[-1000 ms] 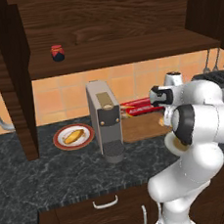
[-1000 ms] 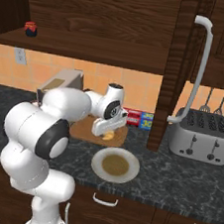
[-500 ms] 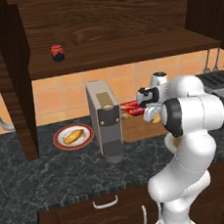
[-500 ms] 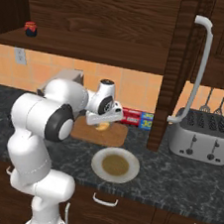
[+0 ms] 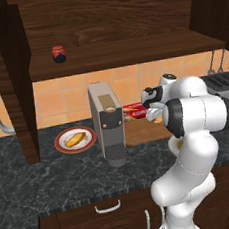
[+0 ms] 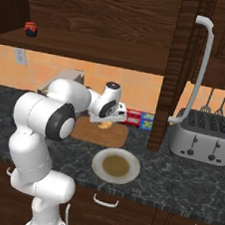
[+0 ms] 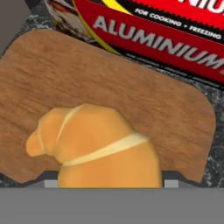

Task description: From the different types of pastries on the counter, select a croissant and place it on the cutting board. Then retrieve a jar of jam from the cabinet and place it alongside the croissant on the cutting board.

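The croissant [image 7: 105,148] is golden-brown with a pale ridge and sits between the fingers of my gripper [image 7: 109,181], which is shut on it. It hangs just over the near part of the brown cutting board [image 7: 87,78]. From the base, the gripper [image 6: 108,121] holds the croissant [image 6: 104,125] above the cutting board [image 6: 89,131], to the right of the coffee machine. The gripper [image 5: 155,113] and the cutting board [image 5: 139,133] also appear from the left side. The jar of jam [image 5: 58,53] with its red lid stands on the cabinet shelf [image 5: 130,54], up and to the left.
A red aluminium foil box [image 7: 166,30] lies right behind the board. The coffee machine [image 5: 107,122] stands to its left, with a yellow-orange bun [image 5: 75,139] on a plate beyond. A round tan plate [image 6: 115,165] sits in front, a toaster [image 6: 199,136] right.
The arm has swung its elbow over and the hand has turned, moving left and slightly up over the board with the croissant still in it.
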Available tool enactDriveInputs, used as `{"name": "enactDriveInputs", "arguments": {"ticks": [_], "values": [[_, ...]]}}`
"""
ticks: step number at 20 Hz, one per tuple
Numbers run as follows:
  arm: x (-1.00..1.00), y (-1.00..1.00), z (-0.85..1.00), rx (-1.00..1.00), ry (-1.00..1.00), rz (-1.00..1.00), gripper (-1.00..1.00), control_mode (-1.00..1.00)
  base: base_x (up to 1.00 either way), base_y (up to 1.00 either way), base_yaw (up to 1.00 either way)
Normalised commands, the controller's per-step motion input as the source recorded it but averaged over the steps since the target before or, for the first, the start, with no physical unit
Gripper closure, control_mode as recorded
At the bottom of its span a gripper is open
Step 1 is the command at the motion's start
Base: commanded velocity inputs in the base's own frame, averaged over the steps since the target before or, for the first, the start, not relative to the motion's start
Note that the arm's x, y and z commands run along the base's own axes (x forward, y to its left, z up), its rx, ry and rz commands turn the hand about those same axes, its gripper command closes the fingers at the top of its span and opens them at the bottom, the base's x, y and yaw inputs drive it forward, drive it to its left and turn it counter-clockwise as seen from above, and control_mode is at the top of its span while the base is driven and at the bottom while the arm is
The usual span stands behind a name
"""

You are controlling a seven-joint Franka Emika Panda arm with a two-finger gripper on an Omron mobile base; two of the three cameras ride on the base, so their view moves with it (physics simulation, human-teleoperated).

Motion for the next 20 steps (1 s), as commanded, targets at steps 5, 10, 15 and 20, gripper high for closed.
{"name": "enactDriveInputs", "arguments": {"ticks": [5,10,15,20], "values": [[0.08,0.30,-0.05,0.00,-0.03,-0.08,-1.00,-1.00,0.00,0.00,0.00],[0.08,0.10,-0.03,0.00,-0.03,-0.03,-1.00,-1.00,0.00,0.00,0.00],[0.01,0.00,0.00,0.00,-0.05,0.00,-1.00,-1.00,0.00,0.00,0.00],[-0.16,0.00,0.25,-0.03,-0.06,-0.03,-1.00,-1.00,0.00,0.00,0.00]]}}
